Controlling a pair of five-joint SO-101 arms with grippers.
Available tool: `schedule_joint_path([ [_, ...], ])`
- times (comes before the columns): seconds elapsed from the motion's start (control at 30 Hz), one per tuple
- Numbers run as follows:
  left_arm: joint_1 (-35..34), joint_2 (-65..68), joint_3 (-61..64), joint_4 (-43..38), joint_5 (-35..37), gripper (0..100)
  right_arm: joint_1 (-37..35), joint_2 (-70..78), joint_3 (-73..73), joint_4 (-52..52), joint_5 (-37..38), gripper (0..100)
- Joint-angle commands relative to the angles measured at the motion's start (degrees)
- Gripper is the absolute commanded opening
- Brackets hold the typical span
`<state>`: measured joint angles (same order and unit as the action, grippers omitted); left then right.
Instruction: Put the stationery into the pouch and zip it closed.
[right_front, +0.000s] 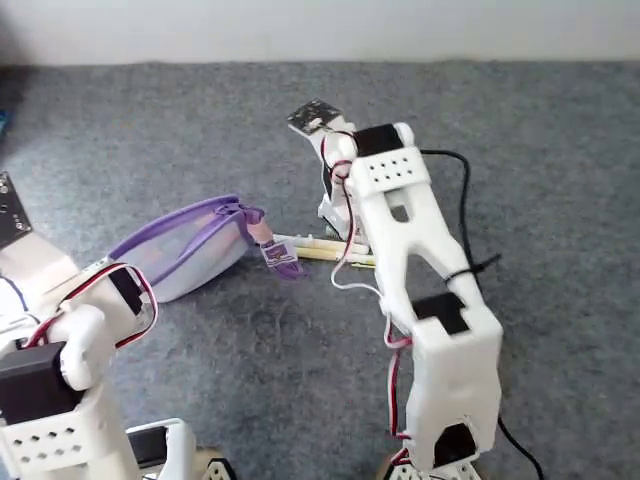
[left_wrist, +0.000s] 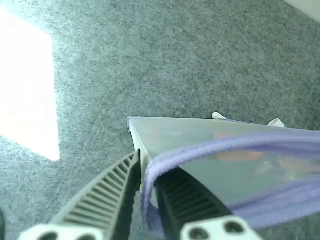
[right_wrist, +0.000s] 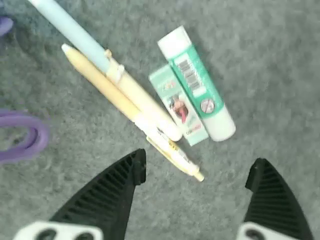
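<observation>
A translucent pouch (right_front: 190, 250) with purple zip trim lies tilted left of centre. My left gripper (left_wrist: 145, 192) is shut on its purple edge (left_wrist: 200, 155) at the end nearest the left arm (right_front: 110, 295). The stationery lies on the carpet right of the pouch: a cream and pale blue pen (right_wrist: 117, 80), a yellow pen (right_wrist: 125, 110), a green and white tube (right_wrist: 197, 82) and a small green box (right_wrist: 177, 107). My right gripper (right_wrist: 199, 167) hangs open just above them, its jaws wide apart, touching nothing. The right arm (right_front: 400, 230) hides most of the items in the high view; the pens (right_front: 310, 248) stick out.
Grey carpet (right_front: 520, 130) covers the whole surface. A purple pull loop (right_wrist: 22, 137) from the pouch lies close to the pens. A black cable (right_front: 465, 200) runs along the right arm. A pale wall edge runs along the back.
</observation>
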<state>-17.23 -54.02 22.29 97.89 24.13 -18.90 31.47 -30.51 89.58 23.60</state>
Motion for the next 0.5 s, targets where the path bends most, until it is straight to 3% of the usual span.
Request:
schedule_joint_path([
  [0.0, -0.62, 0.26, 0.4, 0.35, 0.35, 1, 0.4, 6.02, -11.25, 2.68, 4.92, 32.4],
  [0.47, -0.44, 0.26, 0.4, 0.35, 0.35, 1, 0.22, 29.49, -36.48, 6.37, 9.32, 32.2],
])
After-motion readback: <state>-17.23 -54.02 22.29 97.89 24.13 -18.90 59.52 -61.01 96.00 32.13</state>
